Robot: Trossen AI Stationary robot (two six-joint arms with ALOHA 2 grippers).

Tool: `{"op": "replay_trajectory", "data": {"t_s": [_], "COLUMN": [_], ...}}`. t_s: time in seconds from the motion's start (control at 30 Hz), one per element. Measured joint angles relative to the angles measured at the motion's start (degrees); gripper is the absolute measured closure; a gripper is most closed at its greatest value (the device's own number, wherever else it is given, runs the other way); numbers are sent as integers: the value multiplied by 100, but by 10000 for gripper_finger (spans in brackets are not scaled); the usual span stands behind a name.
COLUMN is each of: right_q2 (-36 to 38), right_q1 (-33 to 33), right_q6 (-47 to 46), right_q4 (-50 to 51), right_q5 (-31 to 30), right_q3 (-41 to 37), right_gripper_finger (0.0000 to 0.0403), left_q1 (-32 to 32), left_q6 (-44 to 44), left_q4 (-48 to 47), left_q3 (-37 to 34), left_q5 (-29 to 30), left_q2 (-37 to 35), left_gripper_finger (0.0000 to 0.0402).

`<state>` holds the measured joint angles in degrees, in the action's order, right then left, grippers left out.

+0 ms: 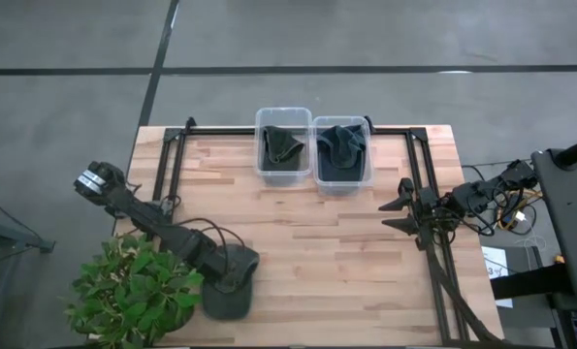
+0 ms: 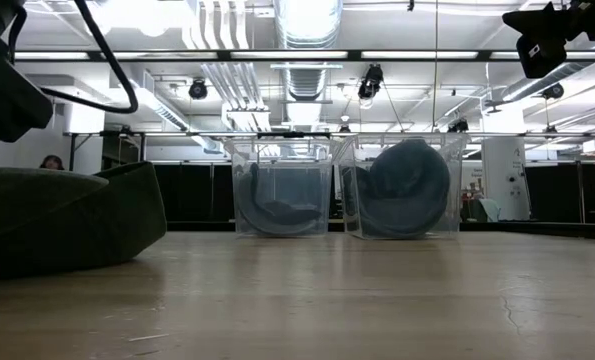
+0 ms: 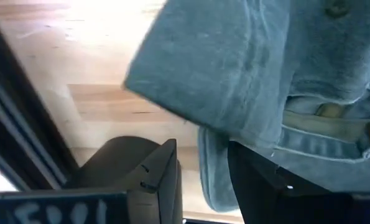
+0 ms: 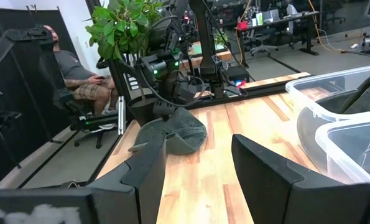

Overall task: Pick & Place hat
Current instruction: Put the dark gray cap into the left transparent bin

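Note:
A dark grey-green hat [image 1: 226,297] lies near the table's near-left corner, resting flat on the wood [image 2: 57,215]; it shows far off in the right wrist view [image 4: 172,134]. My left gripper [image 1: 234,273] is down at the hat's left side, open. In its wrist view [image 3: 203,165] the hat's rim [image 3: 214,180] dips between the two fingers. One finger [image 3: 157,177] is over bare wood outside the hat; the other [image 3: 259,186] is above the cloth. My right gripper [image 1: 400,215] waits open [image 4: 200,168] above the table's right side. My left gripper comes at the hat's rim [image 3: 214,180] from above, slanting, with one finger outside and one above the cloth. The fingers stand well apart, and I cannot tell whether either touches the hat. The hat lies on the table.
Two clear bins stand side by side at the far middle, the left bin [image 1: 284,145] and the right bin [image 1: 341,152], each holding a dark hat. A potted plant [image 1: 133,291] overhangs the near-left corner. A black frame rail [image 1: 298,129] borders the table. A person [image 4: 73,68] sits beyond the left side.

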<state>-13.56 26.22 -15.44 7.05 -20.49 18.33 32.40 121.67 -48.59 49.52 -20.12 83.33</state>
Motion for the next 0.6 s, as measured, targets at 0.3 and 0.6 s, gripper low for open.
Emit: {"op": "replay_trajectory", "data": {"t_s": [0.3,0.6], "right_q2": [2,2], "right_q1": [0,0], "right_q6": [2,0], "right_q4": [2,2], "right_q5": [-2,-2], "right_q3": [0,0], "right_gripper_finger": [224,225], "left_q1": [-4,-2], "left_q6": [27,9], "left_q4": [622,1011], "left_q3": [-251,-474], "left_q5": [0,6], "left_q2": [2,2], "left_gripper_finger": [266,266]}}
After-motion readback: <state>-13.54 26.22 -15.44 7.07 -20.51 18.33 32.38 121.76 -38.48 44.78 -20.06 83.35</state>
